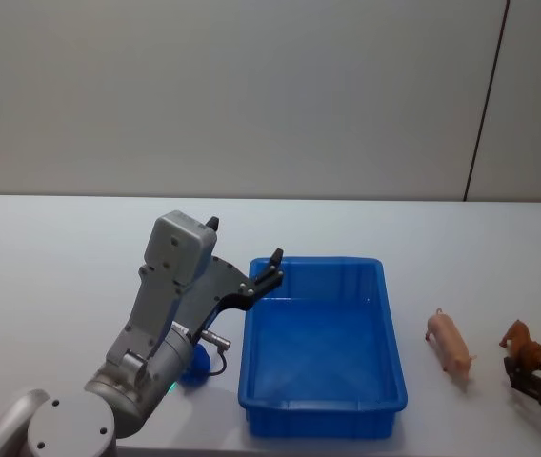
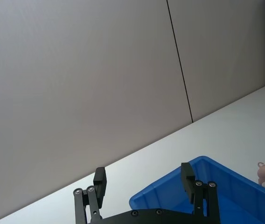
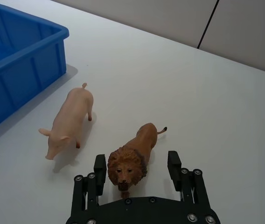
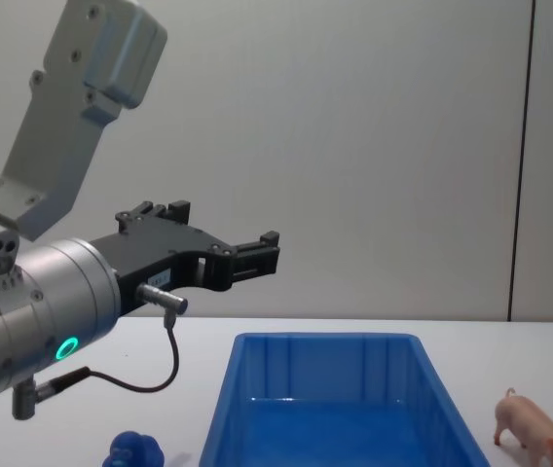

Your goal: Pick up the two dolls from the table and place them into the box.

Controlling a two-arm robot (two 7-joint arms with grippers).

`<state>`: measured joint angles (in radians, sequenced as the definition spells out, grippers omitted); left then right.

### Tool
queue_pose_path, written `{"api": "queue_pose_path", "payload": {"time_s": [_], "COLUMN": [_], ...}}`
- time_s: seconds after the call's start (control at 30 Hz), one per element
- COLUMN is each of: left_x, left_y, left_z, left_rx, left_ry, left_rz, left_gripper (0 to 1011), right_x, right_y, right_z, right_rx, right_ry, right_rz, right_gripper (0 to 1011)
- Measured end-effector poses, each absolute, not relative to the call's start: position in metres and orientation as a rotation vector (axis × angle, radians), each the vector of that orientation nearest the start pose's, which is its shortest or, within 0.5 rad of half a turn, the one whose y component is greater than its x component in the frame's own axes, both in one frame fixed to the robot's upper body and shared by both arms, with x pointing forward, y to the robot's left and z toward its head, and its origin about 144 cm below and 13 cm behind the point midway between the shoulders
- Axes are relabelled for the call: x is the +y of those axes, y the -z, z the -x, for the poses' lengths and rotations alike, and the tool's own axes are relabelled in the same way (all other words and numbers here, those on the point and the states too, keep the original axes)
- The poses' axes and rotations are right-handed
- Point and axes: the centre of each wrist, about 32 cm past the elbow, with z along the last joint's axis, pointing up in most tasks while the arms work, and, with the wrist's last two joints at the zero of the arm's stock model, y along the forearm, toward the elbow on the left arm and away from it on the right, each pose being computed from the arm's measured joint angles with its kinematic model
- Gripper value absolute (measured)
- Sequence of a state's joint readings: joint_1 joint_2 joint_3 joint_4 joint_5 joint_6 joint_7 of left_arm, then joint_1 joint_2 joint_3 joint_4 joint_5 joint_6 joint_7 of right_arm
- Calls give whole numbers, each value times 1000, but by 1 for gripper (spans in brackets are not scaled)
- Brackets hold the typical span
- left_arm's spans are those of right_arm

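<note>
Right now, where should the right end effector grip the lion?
Probably across the mane and shoulders, coming in head-on: the lion stands upright facing the right end effector, its narrow body lined up between the open fingers.

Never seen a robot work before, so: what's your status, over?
Left claw open, raised by box. Right claw open around lion on table. Pig beside it, both outside box. Nothing blocking.
</note>
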<state>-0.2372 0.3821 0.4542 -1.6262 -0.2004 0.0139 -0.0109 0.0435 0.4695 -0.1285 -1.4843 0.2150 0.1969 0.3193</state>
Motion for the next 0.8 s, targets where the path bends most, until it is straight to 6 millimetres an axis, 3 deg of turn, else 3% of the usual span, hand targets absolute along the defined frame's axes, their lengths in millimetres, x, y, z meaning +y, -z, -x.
{"api": "queue_pose_path", "payload": {"time_s": [0.2, 0.4, 0.8], "left_x": [198, 198, 198], "left_y": [-1204, -1204, -1204], "left_z": [-492, -492, -492], "left_rx": [-268, -268, -268], "left_ry": [-1124, -1124, -1124], "left_rz": [-61, -61, -61], "left_gripper": [1001, 1001, 1001], "right_x": [-337, -337, -334], "right_y": [-1142, -1141, -1150], "right_z": [-467, -466, -462], "right_rx": [77, 75, 13], "right_ry": [1172, 1172, 1196], "right_rz": [405, 383, 285], "right_gripper": [688, 455, 426]}}
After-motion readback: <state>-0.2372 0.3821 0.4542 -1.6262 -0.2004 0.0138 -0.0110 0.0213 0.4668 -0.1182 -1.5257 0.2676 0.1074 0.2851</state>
